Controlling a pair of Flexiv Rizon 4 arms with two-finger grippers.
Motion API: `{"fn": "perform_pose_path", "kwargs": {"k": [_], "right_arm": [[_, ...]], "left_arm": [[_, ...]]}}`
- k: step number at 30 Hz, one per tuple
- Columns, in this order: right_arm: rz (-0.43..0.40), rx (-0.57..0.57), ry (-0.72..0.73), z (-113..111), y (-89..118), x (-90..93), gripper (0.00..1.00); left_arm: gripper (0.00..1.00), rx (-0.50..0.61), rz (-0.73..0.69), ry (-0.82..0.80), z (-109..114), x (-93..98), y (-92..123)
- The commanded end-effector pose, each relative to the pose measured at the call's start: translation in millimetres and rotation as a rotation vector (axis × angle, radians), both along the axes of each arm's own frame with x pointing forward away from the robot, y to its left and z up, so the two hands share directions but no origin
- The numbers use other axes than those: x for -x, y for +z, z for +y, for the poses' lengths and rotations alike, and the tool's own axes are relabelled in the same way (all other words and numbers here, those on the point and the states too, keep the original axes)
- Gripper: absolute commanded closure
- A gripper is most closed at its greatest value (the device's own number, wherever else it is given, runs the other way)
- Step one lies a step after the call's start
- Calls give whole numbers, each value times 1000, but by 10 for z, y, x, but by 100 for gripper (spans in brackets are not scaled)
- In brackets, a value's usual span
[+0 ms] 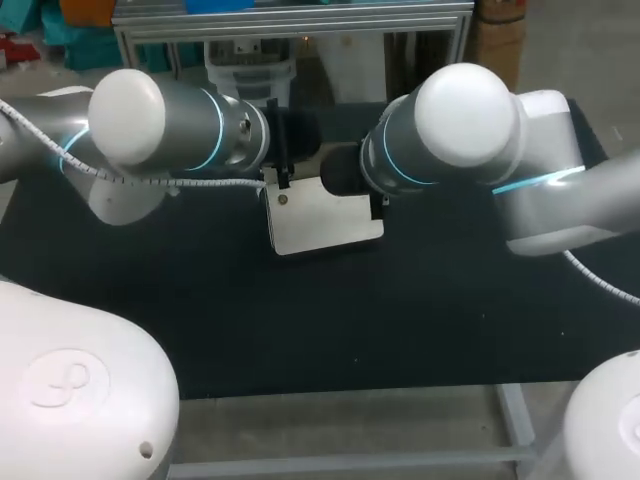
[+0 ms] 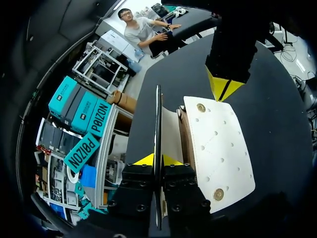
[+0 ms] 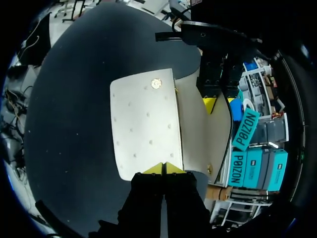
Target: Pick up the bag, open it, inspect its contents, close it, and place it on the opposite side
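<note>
A white bag (image 1: 325, 225) with brass snaps hangs over the black table (image 1: 300, 330) between my two arms. In the left wrist view my left gripper (image 2: 157, 159) is shut on a thin wall of the bag (image 2: 158, 119), seen edge-on. The dotted white flap (image 2: 218, 144) spreads away beside it, and my right gripper (image 2: 222, 89) pinches its far edge. In the right wrist view my right gripper (image 3: 163, 168) is shut on the flap (image 3: 146, 124), with my left gripper (image 3: 214, 103) ahead on the other wall. The cream inside (image 3: 203, 134) shows; no contents are visible.
The black table cloth (image 1: 420, 330) lies bare around the bag, with its front edge (image 1: 380, 388) near me. My two wrists crowd the middle above the bag and hide most of my right gripper in the head view.
</note>
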State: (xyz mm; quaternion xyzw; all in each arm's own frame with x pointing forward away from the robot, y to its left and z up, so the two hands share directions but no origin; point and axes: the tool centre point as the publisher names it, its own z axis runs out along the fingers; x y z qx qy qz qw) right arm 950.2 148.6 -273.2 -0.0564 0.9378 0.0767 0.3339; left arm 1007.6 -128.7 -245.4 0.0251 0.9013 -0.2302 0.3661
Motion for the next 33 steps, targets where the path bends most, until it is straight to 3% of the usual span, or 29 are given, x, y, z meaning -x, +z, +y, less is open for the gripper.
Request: {"fn": "perform_pose_path", "kwargs": {"k": [1,12,33], "right_arm": [[-21,-14,2,-85,54,51,100],[-43,-43,15,-104,114,-4,100],[-81,-19,64,162,52,-287,100]], "left_arm": [[100,63,27,-102,110,-41,-23],[100,128,75,-194,120,41,48],[100,165,118,-163,47,143,93]]}}
